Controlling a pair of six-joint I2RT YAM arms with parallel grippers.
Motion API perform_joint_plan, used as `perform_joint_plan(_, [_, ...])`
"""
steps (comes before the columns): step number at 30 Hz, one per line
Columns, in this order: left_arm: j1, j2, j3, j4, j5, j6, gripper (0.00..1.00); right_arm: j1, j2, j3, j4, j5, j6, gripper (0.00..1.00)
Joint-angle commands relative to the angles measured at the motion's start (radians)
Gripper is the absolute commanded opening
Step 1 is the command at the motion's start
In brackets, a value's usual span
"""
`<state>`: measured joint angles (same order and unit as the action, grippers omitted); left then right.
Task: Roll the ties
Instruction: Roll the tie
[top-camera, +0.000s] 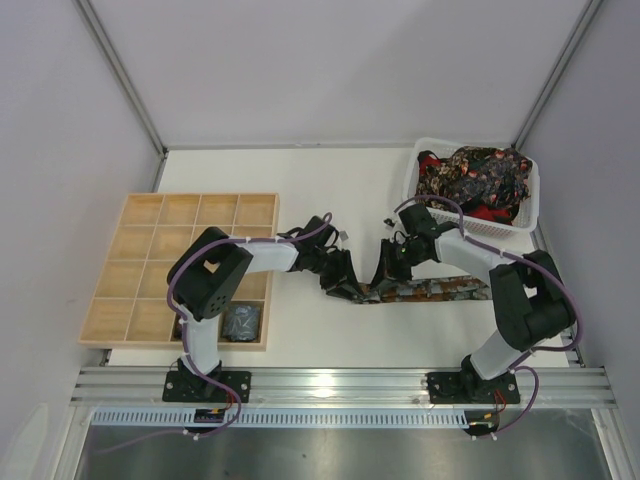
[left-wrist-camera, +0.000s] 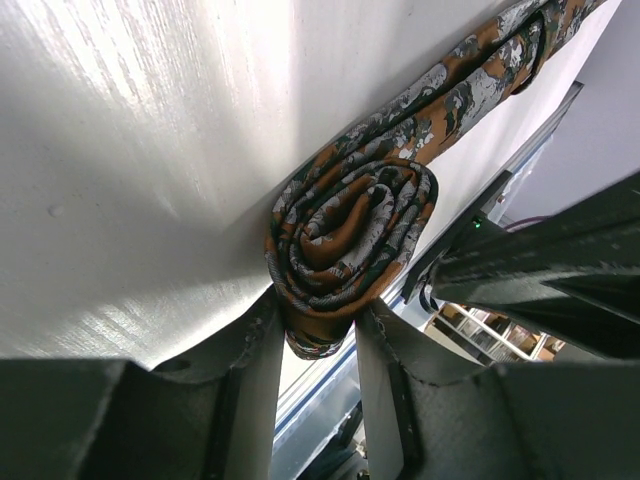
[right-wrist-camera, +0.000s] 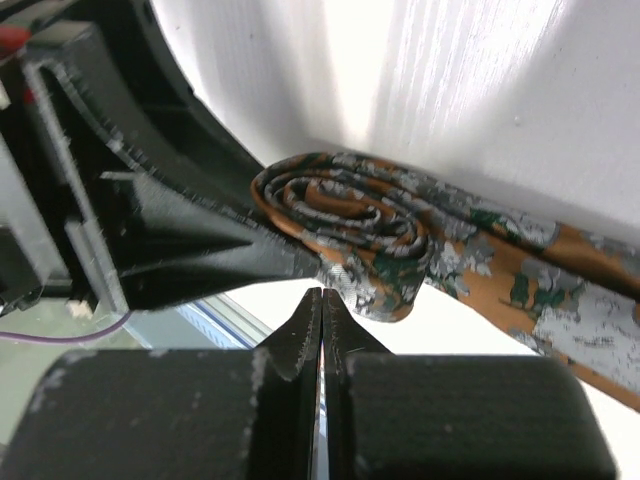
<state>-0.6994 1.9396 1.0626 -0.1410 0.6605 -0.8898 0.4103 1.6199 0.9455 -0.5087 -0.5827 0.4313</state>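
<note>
The tie (top-camera: 440, 289) lies flat on the white tabletop (top-camera: 330, 190) between the 2 arms, its long axis running left to right. Its left end is wound into a coil (left-wrist-camera: 350, 235), and the unrolled length stretches away to the right. That direction decides the coming move: to my eye, any further rolling has to carry the coil rightward along the flat part. The left arm is the nearer one. Its fingers (left-wrist-camera: 255, 390) stand part-way open, 1 on each side of the coil's lower edge. The fabric fills the gap and touches both, which reads as a grip across the roll, with the spiral face turned toward that wrist. The right arm's fingers (right-wrist-camera: 300, 335) are pressed fully together and hold nothing, their tips just beside the coil where the flat length leaves it.
</note>
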Motion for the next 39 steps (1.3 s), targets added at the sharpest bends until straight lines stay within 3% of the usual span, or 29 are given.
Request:
perform_joint_plan(1, [-0.008,0.010,0.027,-0.005,-0.016,0.002,0.37,0.004,-0.052,-0.013,-0.039,0.024,-0.032,0.00])
perform_joint_plan(14, [-0.006,0.005,0.034,0.001,0.004,-0.001,0.39,-0.013,0.012,-0.048,0.030,0.041,-0.037,0.00])
perform_joint_plan(16, [-0.006,0.001,0.031,0.015,0.010,-0.001,0.48,-0.014,0.026,-0.050,0.041,0.043,-0.039,0.00])
perform_joint_plan(17, [-0.008,-0.002,0.028,0.020,0.010,0.002,0.58,-0.016,0.029,-0.051,0.044,0.044,-0.039,0.00])
perform_joint_plan(21, [-0.005,-0.008,0.014,0.046,0.017,0.003,0.68,-0.022,0.038,-0.056,0.050,0.052,-0.042,0.00])
perform_joint_plan(31, [0.009,0.022,0.028,0.070,0.016,0.006,0.66,-0.031,0.051,-0.054,0.055,0.050,-0.045,0.00])
perform_joint_plan(39, [0.012,0.033,0.098,-0.014,-0.022,0.117,0.68,-0.034,0.057,-0.005,0.032,0.044,-0.039,0.00])
